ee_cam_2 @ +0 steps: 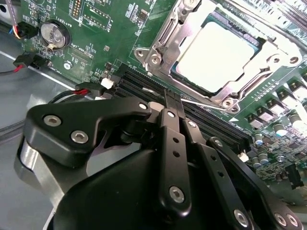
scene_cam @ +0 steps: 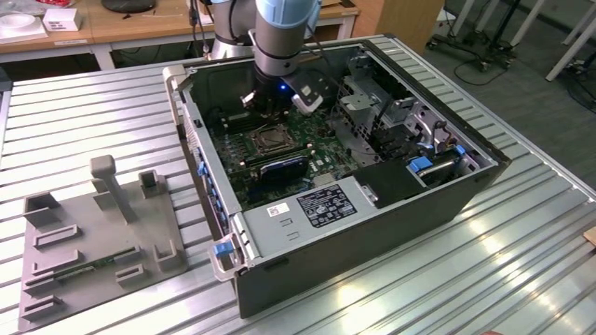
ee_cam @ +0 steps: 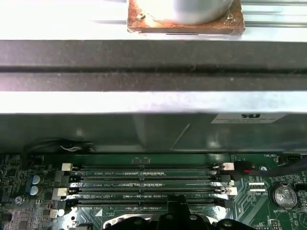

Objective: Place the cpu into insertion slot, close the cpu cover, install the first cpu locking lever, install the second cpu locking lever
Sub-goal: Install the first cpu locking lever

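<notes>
Tool (ee_cam_2: 173, 99) hovers just beside cpu (ee_cam_2: 218, 57) (seated).

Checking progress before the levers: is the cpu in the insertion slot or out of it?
In. In the second wrist view the pale cpu lies flat within the insertion slot, the cpu cover framing it.

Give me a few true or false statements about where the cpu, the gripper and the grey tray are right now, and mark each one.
1. The cpu lies in the insertion slot. True.
2. The gripper is holding the cpu. False: it is shut on nothing, and the cpu rests in the socket.
3. The computer case lies on its side with its inside open to view. True.
4. The grey tray sits at the exterior view's right of the case. False: it sits at the exterior view's left.
</notes>
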Controlling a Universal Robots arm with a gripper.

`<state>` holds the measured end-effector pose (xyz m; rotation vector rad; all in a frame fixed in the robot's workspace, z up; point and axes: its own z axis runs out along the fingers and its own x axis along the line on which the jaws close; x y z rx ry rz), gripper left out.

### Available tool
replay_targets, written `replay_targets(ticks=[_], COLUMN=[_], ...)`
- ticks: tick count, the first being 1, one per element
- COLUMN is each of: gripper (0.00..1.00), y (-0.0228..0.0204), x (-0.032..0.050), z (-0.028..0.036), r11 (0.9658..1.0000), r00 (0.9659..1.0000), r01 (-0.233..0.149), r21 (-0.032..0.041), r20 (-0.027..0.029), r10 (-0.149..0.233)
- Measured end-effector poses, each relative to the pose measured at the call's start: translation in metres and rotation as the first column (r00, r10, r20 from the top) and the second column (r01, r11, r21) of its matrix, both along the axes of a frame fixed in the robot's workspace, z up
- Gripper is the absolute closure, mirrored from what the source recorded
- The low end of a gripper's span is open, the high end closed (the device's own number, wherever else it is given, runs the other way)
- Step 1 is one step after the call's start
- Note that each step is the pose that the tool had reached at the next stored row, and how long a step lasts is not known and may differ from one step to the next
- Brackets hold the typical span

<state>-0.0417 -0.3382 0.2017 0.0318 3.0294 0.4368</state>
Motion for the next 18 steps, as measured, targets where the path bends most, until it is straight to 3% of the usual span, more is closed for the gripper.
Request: replay_targets(ticks=[6, 18], gripper=[0.89, 0.89], y=[0.0045, 0.0031], x=[0.0, -0.0001], z=[-0.0003, -0.0004], r11=[1.0, 1.0], r00=[1.0, 1.0], r01=[0.0, 0.0], r21=[0.0, -0.0001], r20=[0.0, 0.0], r10=[0.0, 0.0])
